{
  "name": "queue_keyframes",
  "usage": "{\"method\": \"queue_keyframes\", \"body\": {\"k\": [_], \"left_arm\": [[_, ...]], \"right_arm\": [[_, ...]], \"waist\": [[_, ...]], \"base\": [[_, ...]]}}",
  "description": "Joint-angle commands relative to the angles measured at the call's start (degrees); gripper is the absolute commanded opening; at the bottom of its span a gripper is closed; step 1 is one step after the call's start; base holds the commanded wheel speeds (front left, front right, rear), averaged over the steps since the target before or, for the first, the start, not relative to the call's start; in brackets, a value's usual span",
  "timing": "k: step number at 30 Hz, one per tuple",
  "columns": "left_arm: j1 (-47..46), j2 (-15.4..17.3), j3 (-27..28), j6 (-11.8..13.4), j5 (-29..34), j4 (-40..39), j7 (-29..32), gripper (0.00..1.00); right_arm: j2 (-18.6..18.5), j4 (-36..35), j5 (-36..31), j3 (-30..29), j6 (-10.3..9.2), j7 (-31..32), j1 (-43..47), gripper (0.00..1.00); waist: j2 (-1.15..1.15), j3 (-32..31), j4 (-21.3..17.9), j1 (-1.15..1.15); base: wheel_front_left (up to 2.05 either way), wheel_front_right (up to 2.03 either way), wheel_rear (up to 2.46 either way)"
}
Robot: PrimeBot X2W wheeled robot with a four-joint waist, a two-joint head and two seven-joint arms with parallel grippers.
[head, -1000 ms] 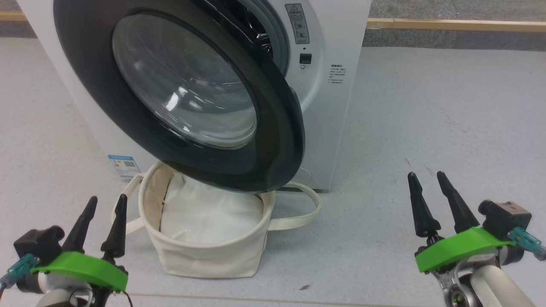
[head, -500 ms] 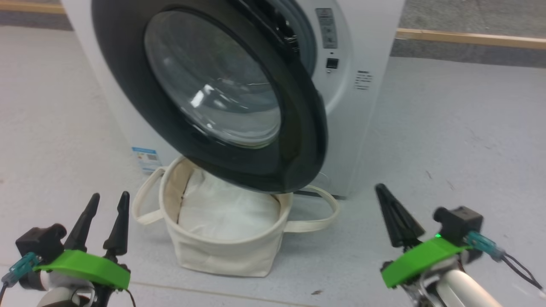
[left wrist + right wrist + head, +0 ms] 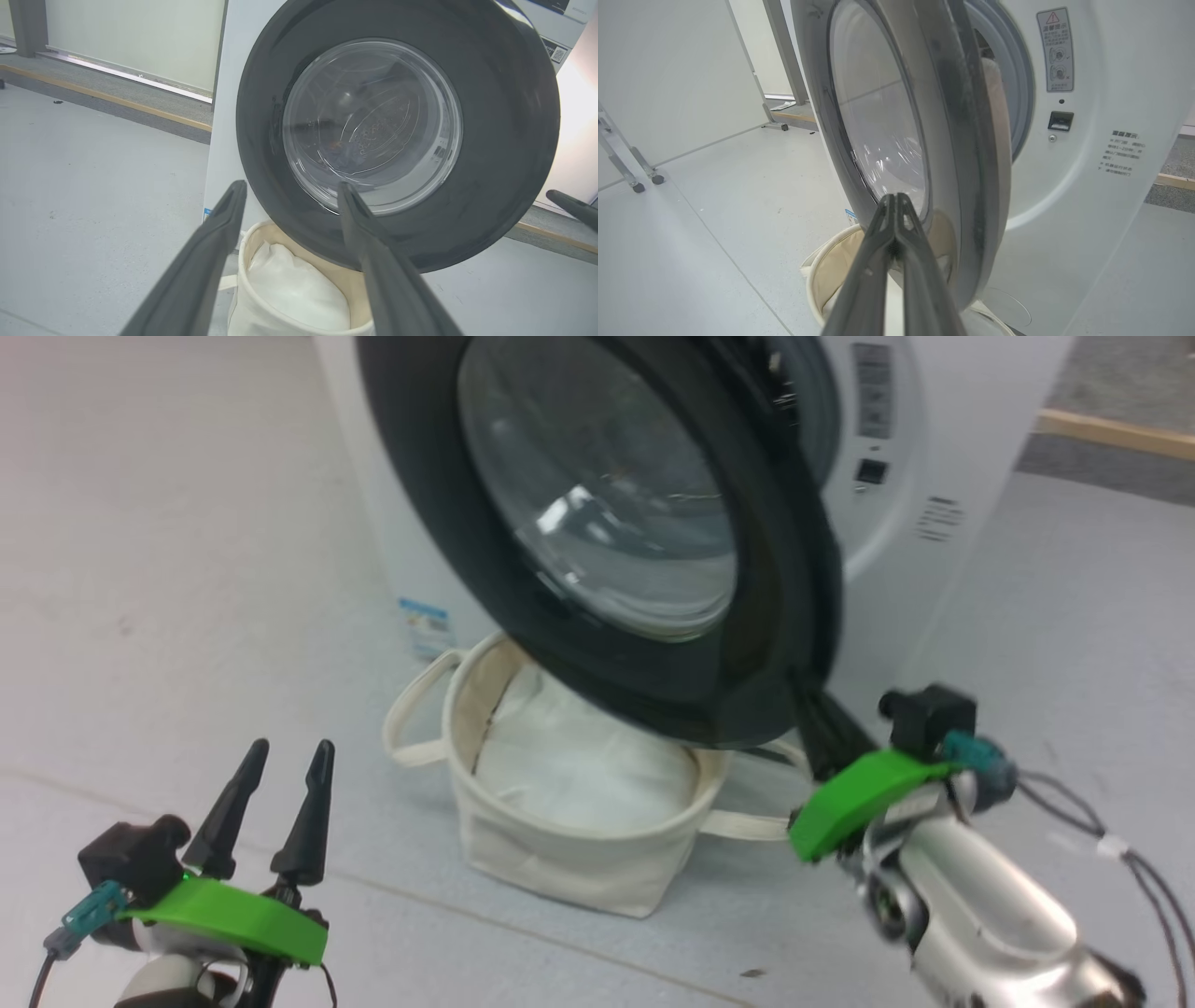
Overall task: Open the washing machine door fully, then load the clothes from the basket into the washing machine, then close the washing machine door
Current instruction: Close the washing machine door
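Head view: the right hand (image 3: pixel 805 693), fingers now pressed together, has swung up beside the half-open washing machine door (image 3: pixel 644 681) at its lower rim. The left hand (image 3: pixel 291 747) waits with fingers apart, the basket (image 3: pixel 560 859) just beyond it. Right wrist view: the door edge is directly ahead, so a push on the door looks imminent.

Past the fingers of our left gripper (image 3: pixel 292 747) sits the basket (image 3: pixel 560 863), cloth bundle (image 3: pixel 579 765) inside, under the washing machine door (image 3: pixel 439 504). Fingertips of our right gripper (image 3: pixel 810 700) lie beside that door's lower edge, the washing machine (image 3: pixel 976 420) behind.
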Motion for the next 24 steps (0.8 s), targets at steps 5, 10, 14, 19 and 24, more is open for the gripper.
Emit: {"method": "queue_keyframes", "body": {"k": [5, 10, 14, 19, 24], "left_arm": [[-2.7, 1.2, 1.9, -0.3, 0.3, -2.1, -0.7, 1.00], [-3.3, 1.1, 1.6, -0.3, 0.3, -2.2, -0.7, 1.00], [-3.6, 0.8, 1.0, -0.3, 0.4, -2.0, -0.7, 1.00], [-4.0, 0.8, 0.5, -0.3, 0.3, -2.2, -0.7, 1.00], [-4.8, 0.7, 0.9, -0.3, 0.0, -2.9, -0.7, 1.00]], "right_arm": [[0.4, 3.1, -1.3, -1.2, 0.01, -0.4, -6.4, 0.00], [0.0, 4.3, -3.2, -7.9, 0.01, -0.4, -8.6, 0.00], [0.4, 5.1, -6.7, -14.9, 0.01, -0.4, -8.6, 0.00], [0.2, 5.2, -10.2, -21.9, 0.01, -0.4, -9.8, 0.00], [-0.8, 5.2, -12.6, -26.4, 0.01, -0.4, -12.7, 0.00]], "waist": [[0.00, 3.4, 4.3, -0.01], [0.00, 5.0, 5.3, -0.01], [0.00, 5.8, 5.5, -0.01], [0.00, 7.5, 5.6, -0.01], [0.00, 10.6, 5.6, -0.01]], "base": [[0.00, 0.00, 0.00], [0.00, 0.00, 0.00], [0.00, 0.00, 0.00], [0.00, 0.00, 0.00], [0.00, 0.00, 0.00]]}}
